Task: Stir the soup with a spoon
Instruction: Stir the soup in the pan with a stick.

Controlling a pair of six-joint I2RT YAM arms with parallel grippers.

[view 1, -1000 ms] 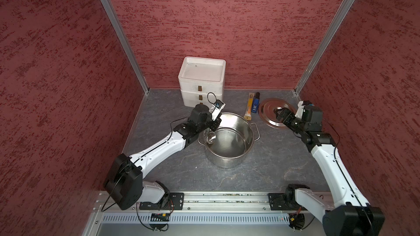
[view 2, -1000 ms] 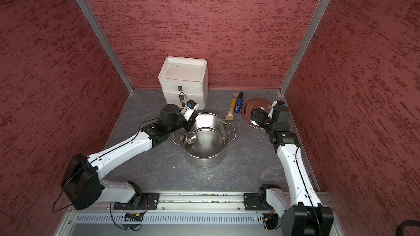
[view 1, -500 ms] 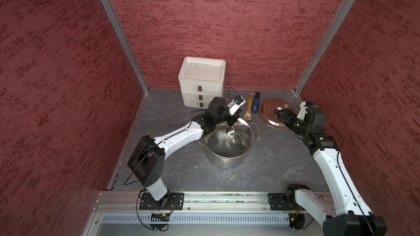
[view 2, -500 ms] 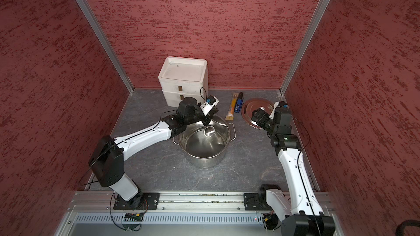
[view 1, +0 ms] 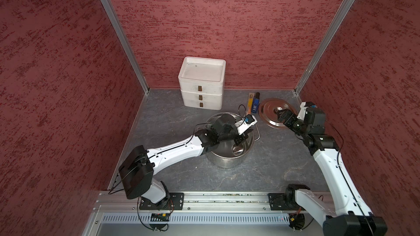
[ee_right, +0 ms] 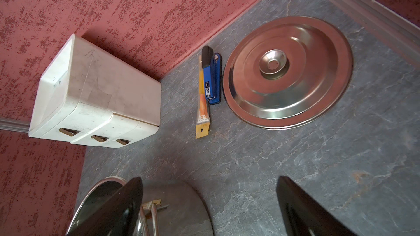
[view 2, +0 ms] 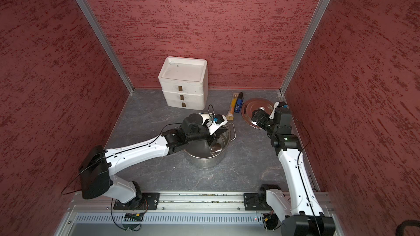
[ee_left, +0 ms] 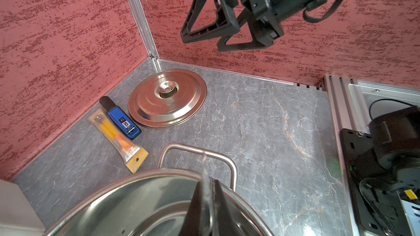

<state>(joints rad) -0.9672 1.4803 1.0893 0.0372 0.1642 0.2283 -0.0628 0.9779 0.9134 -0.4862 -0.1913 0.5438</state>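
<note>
L hand (view 1: 239,140) clenched on spoon (view 1: 237,148) handle, bowl end down inside pot (view 1: 223,161), set for stirring; R hand (view 1: 280,116) released, empty, over lid (view 1: 268,110); lid flat on table, so pot's open.

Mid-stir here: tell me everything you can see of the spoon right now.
The spoon is slim, shiny silver metal. In both top views its small oval bowl sits low inside the pot, off centre. The thin, straight handle is clamped between the black fingers of the left pincer, which is shut on it. In the left wrist view the handle's free end shows past the fingertips. Whether the bowl touches the pot's floor cannot be told. No liquid shows around it.
</note>
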